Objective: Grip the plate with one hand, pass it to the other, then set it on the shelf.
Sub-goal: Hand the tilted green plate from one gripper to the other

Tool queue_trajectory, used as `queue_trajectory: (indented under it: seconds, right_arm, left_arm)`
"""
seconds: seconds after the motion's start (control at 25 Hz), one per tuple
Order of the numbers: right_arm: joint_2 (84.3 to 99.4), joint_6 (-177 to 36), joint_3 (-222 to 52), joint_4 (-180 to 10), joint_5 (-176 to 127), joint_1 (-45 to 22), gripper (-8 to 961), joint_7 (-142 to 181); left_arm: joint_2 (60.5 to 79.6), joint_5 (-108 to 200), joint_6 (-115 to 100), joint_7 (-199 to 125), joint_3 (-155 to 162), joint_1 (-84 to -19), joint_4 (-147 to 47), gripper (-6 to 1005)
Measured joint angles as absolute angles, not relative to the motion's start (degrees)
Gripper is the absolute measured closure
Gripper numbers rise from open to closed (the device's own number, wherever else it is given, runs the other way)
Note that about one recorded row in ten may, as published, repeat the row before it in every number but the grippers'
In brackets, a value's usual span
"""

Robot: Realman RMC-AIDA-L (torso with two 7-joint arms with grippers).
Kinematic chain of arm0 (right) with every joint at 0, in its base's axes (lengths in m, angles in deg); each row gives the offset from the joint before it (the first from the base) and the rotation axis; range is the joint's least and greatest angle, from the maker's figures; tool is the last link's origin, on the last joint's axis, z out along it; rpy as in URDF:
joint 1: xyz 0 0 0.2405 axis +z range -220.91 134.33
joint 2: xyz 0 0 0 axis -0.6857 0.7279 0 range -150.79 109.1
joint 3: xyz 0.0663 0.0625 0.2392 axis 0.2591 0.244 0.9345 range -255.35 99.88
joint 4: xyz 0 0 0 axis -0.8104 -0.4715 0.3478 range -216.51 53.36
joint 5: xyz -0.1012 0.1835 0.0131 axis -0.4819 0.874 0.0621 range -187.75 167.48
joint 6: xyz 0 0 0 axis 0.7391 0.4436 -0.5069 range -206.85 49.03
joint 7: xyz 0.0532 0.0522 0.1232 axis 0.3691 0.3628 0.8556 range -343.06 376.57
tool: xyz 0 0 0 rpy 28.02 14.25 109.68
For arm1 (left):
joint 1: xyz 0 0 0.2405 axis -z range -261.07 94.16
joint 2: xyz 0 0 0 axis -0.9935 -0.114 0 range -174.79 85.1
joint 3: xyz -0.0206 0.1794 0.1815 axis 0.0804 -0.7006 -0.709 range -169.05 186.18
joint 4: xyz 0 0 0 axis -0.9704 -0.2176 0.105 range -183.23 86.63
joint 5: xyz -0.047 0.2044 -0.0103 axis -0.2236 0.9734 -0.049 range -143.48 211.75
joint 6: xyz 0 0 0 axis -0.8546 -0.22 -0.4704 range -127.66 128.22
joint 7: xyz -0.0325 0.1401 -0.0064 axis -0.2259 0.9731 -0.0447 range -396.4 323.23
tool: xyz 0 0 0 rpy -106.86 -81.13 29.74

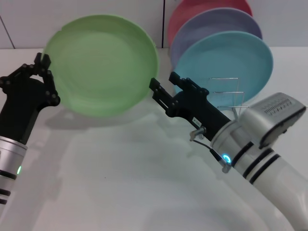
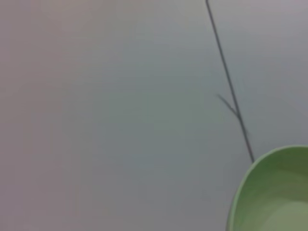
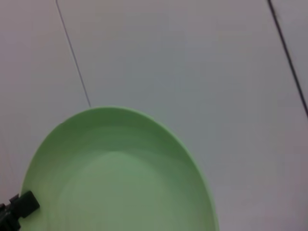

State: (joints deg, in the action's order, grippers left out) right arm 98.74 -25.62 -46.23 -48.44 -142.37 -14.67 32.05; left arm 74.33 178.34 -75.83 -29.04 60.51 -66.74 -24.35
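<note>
Left hand [image 1: 44,63] grips green plate [image 1: 102,64].

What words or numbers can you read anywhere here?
None: no words, numbers or signs can be read in any view.
The green plate is plain, held by the left gripper.
The blue plate, purple plate and red plate on the shelf are plain too.
The right arm's grille carries only slots, no writing.
</note>
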Motion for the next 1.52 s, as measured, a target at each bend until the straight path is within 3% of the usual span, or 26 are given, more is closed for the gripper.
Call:
queue_trajectory:
  seconds: [0.92, 1.12, 1.32, 1.52]
  right_arm:
    - [98.68, -32.33, -44.14, -48.17, -142.22, -9.30, 364, 32.05]
    - [98.71, -32.87, -43.77, -48.06, -142.23, -9.20, 434, 32.05]
    - [98.74, -33.12, -43.77, -47.99, -142.23, -9.19, 564, 32.05]
    - [98.77, -33.19, -43.78, -47.99, -142.23, -9.22, 563, 32.05]
  left_arm:
    - [74.33, 171.43, -75.87, -21.85, 56.82, -67.32, -24.03, 962]
    - [74.33, 169.54, -75.97, -20.64, 54.84, -67.14, -23.87, 962]
    - [74.33, 169.34, -76.15, -20.61, 54.79, -67.39, -23.87, 962]
    - [74.33, 169.18, -76.31, -19.83, 54.75, -67.81, -23.51, 962]
